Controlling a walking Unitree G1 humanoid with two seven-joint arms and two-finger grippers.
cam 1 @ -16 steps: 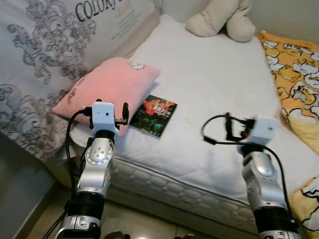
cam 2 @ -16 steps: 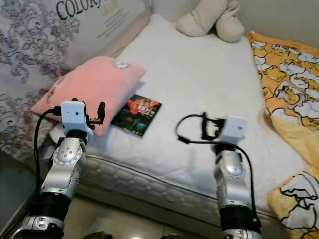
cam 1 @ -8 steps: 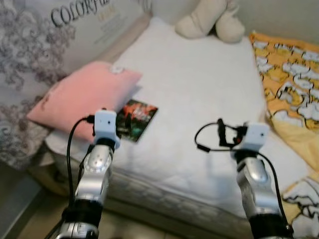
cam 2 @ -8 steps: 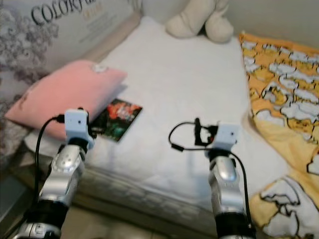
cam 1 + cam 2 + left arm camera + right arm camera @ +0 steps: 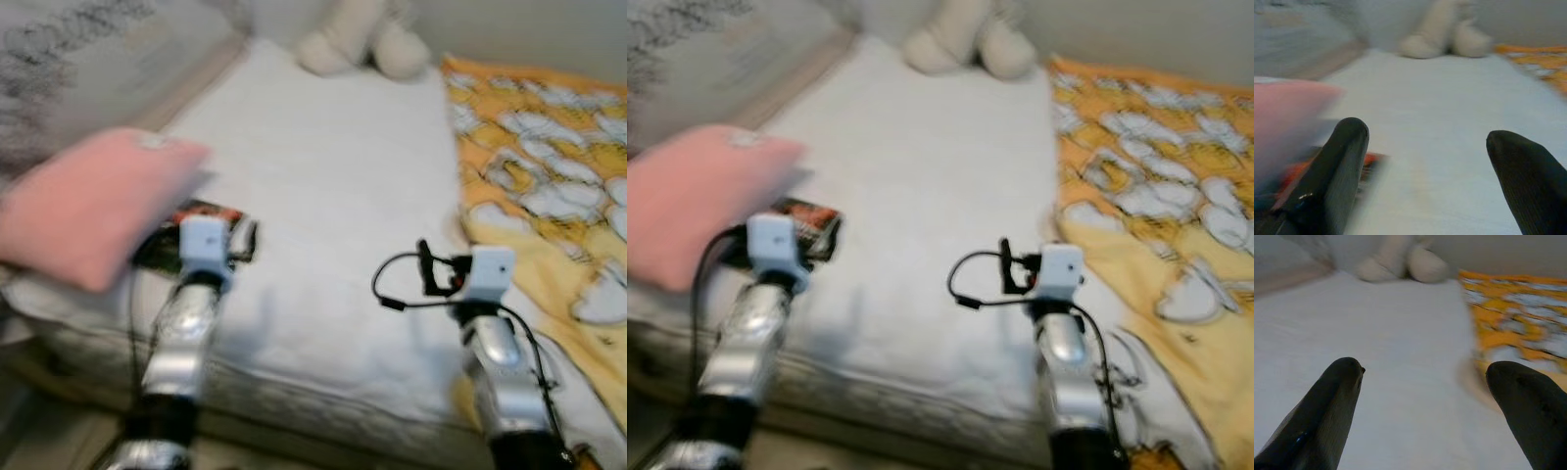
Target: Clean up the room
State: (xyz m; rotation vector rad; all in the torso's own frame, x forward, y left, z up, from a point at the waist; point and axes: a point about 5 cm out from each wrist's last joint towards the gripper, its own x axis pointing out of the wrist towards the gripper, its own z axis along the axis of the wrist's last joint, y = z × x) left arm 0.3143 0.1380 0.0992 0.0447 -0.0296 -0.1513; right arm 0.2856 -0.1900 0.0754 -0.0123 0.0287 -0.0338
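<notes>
1. The right gripper (image 5: 1422,382) is seen with its two black fingers (image 5: 1327,416) spread wide above a white mattress (image 5: 1376,338).
2. A cream soft toy (image 5: 1400,262) is seen at the far end.
3. An orange patterned blanket (image 5: 1518,323) is laid along one side.

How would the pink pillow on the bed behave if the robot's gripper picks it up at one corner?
The pink pillow looks plump and soft, so it would probably sag and fold rather than stay stiff. It seems light for its bulk. Its edge lies over the booklet, so lifting it might drag that along. The open left gripper would likely need to pinch the fabric firmly.
</notes>
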